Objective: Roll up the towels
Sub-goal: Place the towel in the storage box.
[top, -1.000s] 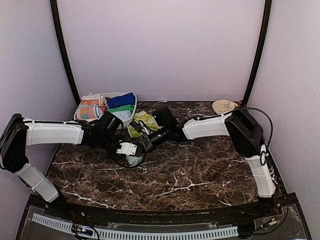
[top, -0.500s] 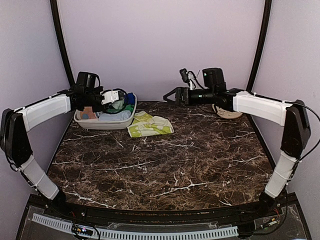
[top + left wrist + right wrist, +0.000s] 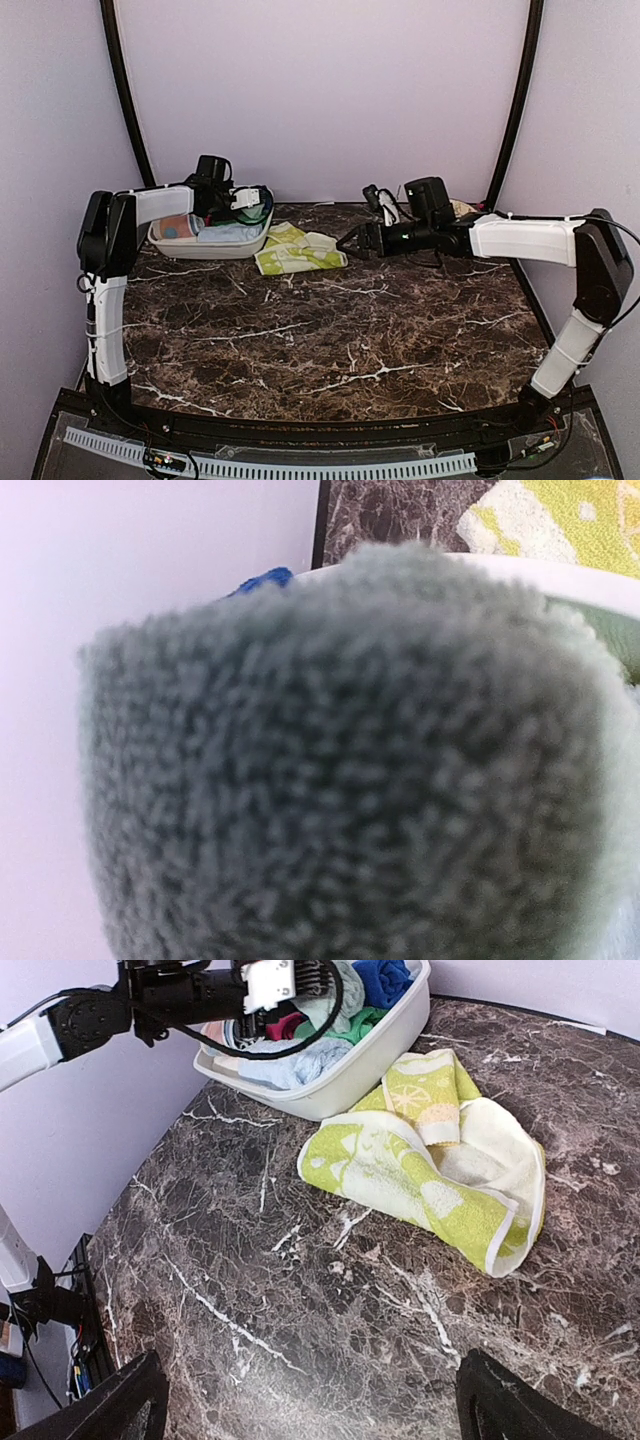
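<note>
White plastic basin (image 3: 212, 247) is set at the back left of the dark marble table (image 3: 350, 340), close to the wall. It is packed with cloth: a royal blue towel (image 3: 385, 978) at the far end, a darker green one (image 3: 350, 1022) under it, a light blue one (image 3: 300, 1062) along the near wall, something reddish (image 3: 285, 1026) in the middle, and an orange and teal roll (image 3: 178, 228) at the left end.

The left gripper (image 3: 318, 978) is held over the basin, jaws narrow and closed on a pale mint green towel (image 3: 340, 760). That towel is raised above the rim, and its fuzzy rounded end fills the left wrist view, so the fingers are hidden there. Which way its long axis runs cannot be told.

A yellow-green patterned towel (image 3: 430, 1160) is laid on the table, just beside the basin, with one corner against the basin wall. It is loosely folded and crumpled, not rolled. In the top view its long axis runs roughly left to right, from the basin toward the right gripper (image 3: 350, 243).

The right gripper is held low above the table, near the towel's right end but apart from it, jaws spread wide and nothing between them.
</note>
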You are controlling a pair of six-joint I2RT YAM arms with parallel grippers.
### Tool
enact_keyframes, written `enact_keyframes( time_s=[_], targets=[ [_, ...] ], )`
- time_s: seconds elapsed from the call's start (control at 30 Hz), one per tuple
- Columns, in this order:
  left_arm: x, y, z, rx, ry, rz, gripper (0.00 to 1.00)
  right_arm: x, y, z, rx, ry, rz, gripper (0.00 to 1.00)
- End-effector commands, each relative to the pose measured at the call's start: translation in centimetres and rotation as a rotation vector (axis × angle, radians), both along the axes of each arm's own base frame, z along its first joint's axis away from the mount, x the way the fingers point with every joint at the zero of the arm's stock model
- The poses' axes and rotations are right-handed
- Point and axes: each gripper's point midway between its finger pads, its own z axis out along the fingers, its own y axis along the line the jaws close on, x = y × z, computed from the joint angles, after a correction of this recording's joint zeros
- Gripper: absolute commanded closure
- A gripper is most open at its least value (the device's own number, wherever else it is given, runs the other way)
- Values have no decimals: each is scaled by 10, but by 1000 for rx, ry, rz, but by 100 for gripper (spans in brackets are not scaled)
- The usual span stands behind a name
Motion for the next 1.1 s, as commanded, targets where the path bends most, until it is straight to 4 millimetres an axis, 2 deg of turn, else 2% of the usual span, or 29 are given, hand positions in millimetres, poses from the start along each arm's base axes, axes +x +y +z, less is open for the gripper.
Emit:
enact_keyframes(
  time_s=[0.0,0.03,0.1,0.13,0.23,0.33,0.37,0.53,0.77,0.93,1.07],
  targets=[
    [12,-1,5,3,2,-9,100,2,0,5,35,-34,-12,0],
    [11,-1,-5,10,28,-11,93,2,0,5,38,-34,-13,0],
    [6,1,-21,23,79,-11,58,2,2,5,45,-27,-6,0],
    [2,1,-27,29,109,-16,45,2,3,6,46,-26,-4,0],
    [-7,4,-27,20,176,-10,25,4,4,9,47,-28,-3,0],
    [-17,5,-15,16,236,-17,3,4,3,4,33,-17,-5,0],
    [-21,5,-10,16,246,-28,1,8,6,16,45,-36,-6,0],
    [-41,7,-3,50,325,-81,1,8,4,22,34,-39,-9,0],
    [-48,12,27,61,340,-81,1,2,-1,28,26,-44,-5,0],
    [-68,19,40,107,398,-103,1,1,-1,29,13,-50,7,0],
    [-67,19,63,66,372,-76,1,4,-5,28,-20,-59,-4,0]
  ],
)
